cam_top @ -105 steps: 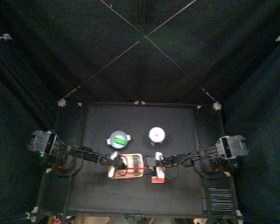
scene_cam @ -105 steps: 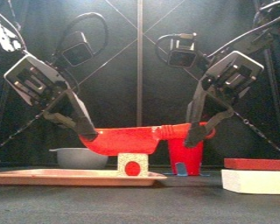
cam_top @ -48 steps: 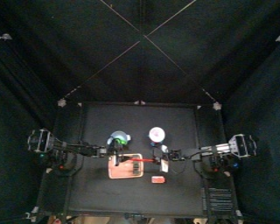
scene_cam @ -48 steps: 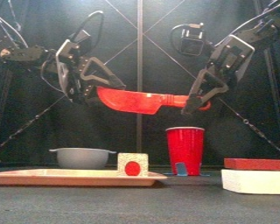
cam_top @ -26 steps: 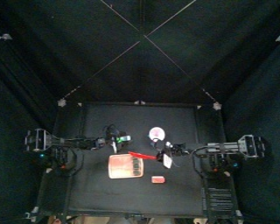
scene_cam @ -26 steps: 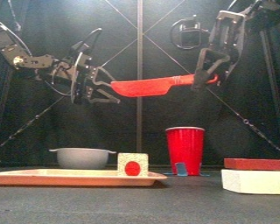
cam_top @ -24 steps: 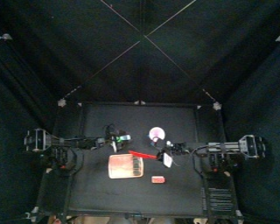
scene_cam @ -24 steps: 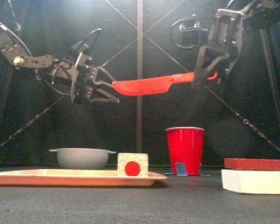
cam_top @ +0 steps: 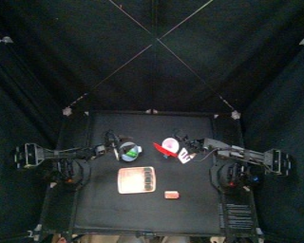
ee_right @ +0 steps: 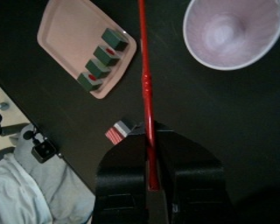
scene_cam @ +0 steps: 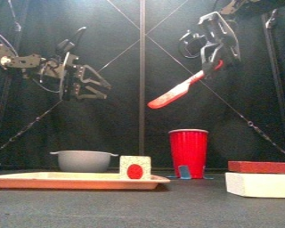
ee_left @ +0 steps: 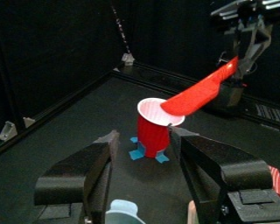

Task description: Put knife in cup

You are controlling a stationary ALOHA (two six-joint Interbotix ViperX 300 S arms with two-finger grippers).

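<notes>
The knife (scene_cam: 178, 91) is slim and red. It hangs high in the air, its blade end tilted down toward the cup (scene_cam: 189, 153), which is red outside and white inside (ee_left: 157, 110). My right gripper (scene_cam: 212, 64) is shut on the knife's handle end. The right wrist view shows the knife (ee_right: 143, 79) edge-on, running out from the right gripper (ee_right: 149, 144) beside the cup's mouth (ee_right: 234, 31). From above, the knife (cam_top: 184, 155) lies at the cup's (cam_top: 171, 144) left rim. My left gripper (scene_cam: 97, 85) is open and holds nothing, off to the left of the blade tip.
A tan tray (cam_top: 138, 178) carries a row of small blocks (scene_cam: 135, 167) at the front left. A grey bowl (scene_cam: 83, 160) with a green-and-white inside (cam_top: 129, 150) stands left of the cup. A stubby pinkish-red block (cam_top: 171, 195) lies near the front. A white and red box (scene_cam: 259, 180) sits front right.
The knife has swung from nearly level to blade-down and moved right toward the cup. The right gripper rose with it. The left gripper rose and moved toward the back of the table, away from the blade.
</notes>
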